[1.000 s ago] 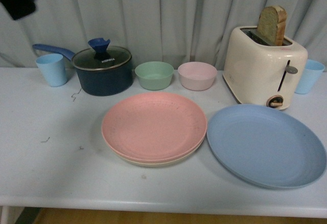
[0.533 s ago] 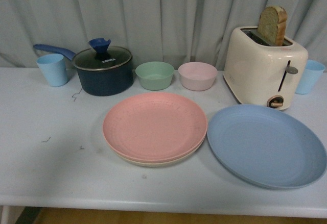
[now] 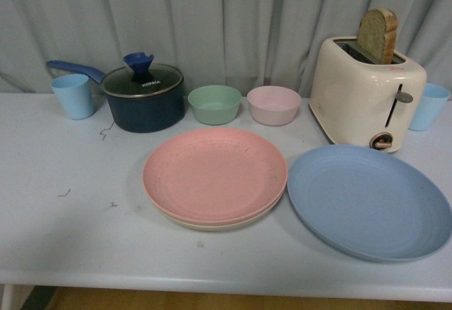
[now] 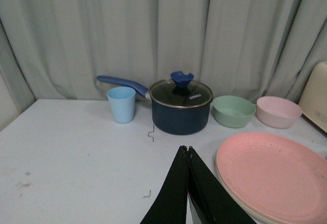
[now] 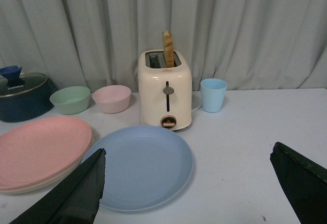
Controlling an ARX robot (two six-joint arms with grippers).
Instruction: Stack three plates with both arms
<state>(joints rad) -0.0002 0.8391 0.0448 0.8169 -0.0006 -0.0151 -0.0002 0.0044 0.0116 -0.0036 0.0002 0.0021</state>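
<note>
Pink plate (image 3: 215,174) already sits on the cream plate (image 3: 212,224), mid table. Blue plate (image 3: 367,200) lies flat just right of them, rims about touching, with the toaster (image 3: 364,91) close behind it. I judge one plate is left to stack. Neither arm shows in the front view.

Left gripper (image 4: 187,155): fingers pressed together, holding nothing. Right gripper (image 5: 189,155): fingers spread wide, empty, facing the blue plate from its near side.

Blue plate looks light, stiff and matte, so probably not slippery. It's shallow and flat on the table (image 3: 70,204), though, so there's little to get under. I'd pinch its near right rim, clear of the toaster, and keep it level.
</note>
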